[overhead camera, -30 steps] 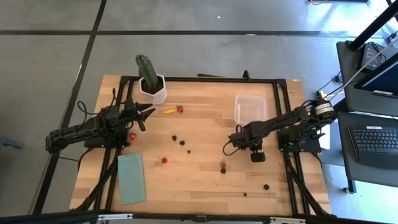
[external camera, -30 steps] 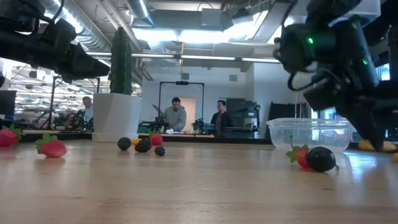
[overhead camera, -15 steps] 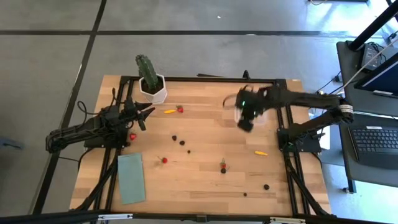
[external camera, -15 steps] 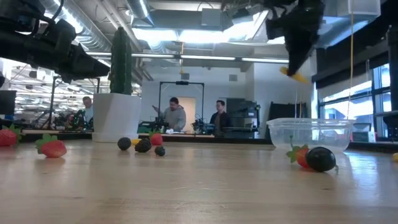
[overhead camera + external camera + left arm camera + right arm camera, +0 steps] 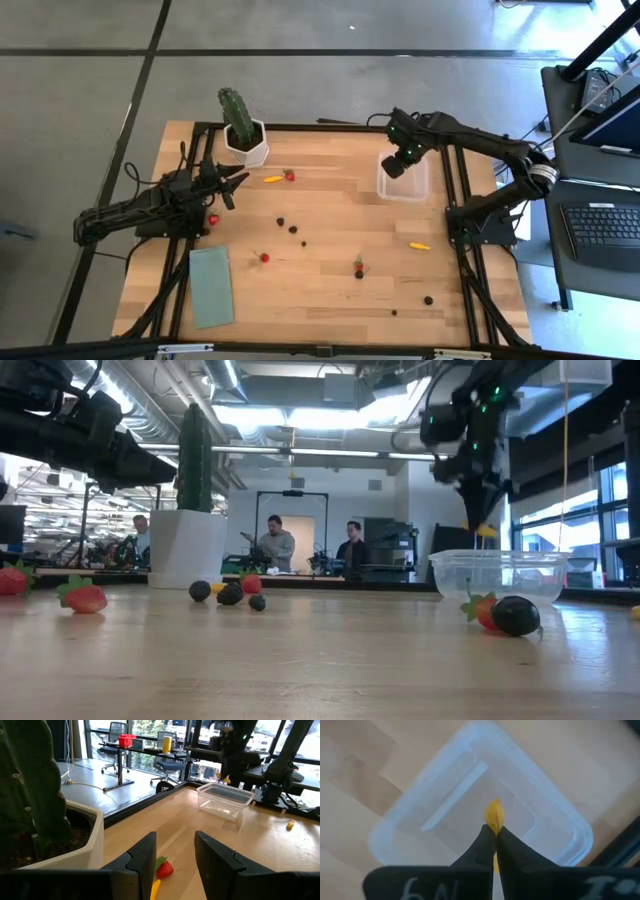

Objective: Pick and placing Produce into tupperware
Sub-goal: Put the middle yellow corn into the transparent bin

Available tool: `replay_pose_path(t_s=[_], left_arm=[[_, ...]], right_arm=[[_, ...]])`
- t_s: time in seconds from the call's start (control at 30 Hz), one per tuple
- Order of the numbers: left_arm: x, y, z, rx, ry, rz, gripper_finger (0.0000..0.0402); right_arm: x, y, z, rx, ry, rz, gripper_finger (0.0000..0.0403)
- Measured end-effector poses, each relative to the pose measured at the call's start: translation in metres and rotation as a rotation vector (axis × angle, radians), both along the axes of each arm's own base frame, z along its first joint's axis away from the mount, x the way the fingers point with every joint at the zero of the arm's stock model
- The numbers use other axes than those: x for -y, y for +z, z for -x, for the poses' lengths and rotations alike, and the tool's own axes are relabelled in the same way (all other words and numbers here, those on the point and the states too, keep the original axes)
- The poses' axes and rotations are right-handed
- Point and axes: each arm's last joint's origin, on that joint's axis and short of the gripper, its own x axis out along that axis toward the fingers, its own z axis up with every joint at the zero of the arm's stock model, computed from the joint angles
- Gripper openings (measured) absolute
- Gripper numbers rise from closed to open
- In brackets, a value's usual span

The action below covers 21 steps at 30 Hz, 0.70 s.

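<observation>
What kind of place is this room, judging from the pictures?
Probably a robotics lab or workshop: an open industrial ceiling with ducts, people at benches behind the table, and a laptop beside the wooden worktable.

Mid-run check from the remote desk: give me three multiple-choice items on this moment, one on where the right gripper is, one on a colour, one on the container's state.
1. Where is the right gripper?
A. Over the flat green pad
B. Above the clear squarish plastic container
C. Beside the white pot

2. What colour is the small elongated produce piece in its shut fingers?
A. Red
B. Dark
C. Yellow-orange

3. What does the container hold?
A. Nothing visible
B. Several berries
C. A strawberry piece

Answers:
1 B: the high view shows it above the container, and the right wrist view looks straight down into it.
2 C: the pinched tip is yellow-orange.
3 A: its floor looks bare in the wrist views.

The left gripper waits near the cactus pot.
</observation>
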Motion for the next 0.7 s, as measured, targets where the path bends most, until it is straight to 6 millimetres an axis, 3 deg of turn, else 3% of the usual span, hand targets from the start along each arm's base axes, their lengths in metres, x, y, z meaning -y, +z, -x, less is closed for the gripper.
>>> replay_pose_path(t_s=[0.37,0.7], left_arm=[[0.0,0.0,0.0,0.0,0.0,0.0,0.0126],[0.0,0.0,0.0,0.0,0.001,0.0,0.0126]], right_arm=[[-0.004,-0.058,0.005,-0.071,0.049,-0.064,0.0009],[-0.006,-0.064,0.007,-0.074,0.052,-0.064,0.0029]])
